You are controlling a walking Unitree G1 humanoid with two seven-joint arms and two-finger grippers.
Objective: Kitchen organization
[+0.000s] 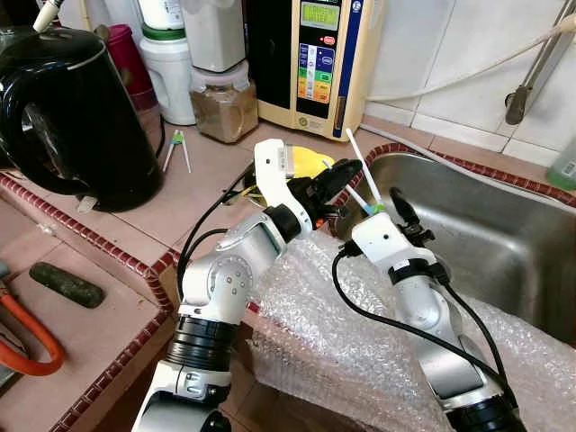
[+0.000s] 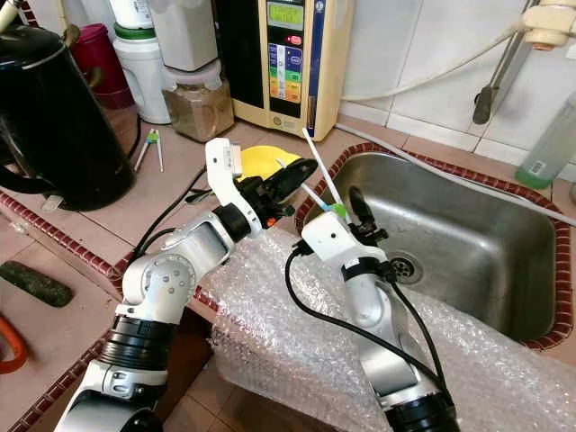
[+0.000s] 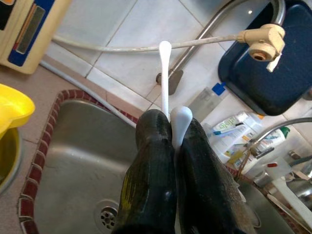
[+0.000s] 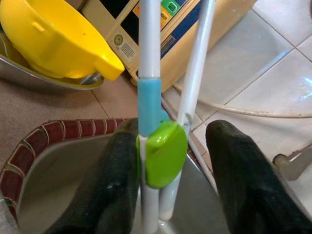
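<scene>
Holding white sticks [image 3: 165, 73] over sink [image 2: 468, 243] | left gripper [image 3: 168, 161] jaws clenched on them; right gripper [image 4: 170, 180] jaws released

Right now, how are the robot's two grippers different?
The left gripper is shut on the white sticks, pinching them near their tips. The right gripper is open, its fingers either side of the same sticks by the green clip. The left reaches from the counter side, the right from over the bubble wrap. Both hover at the sink edge.

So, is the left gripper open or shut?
Shut. The left gripper has its two black fingers pressed together on the white sticks, above the sink.
</scene>
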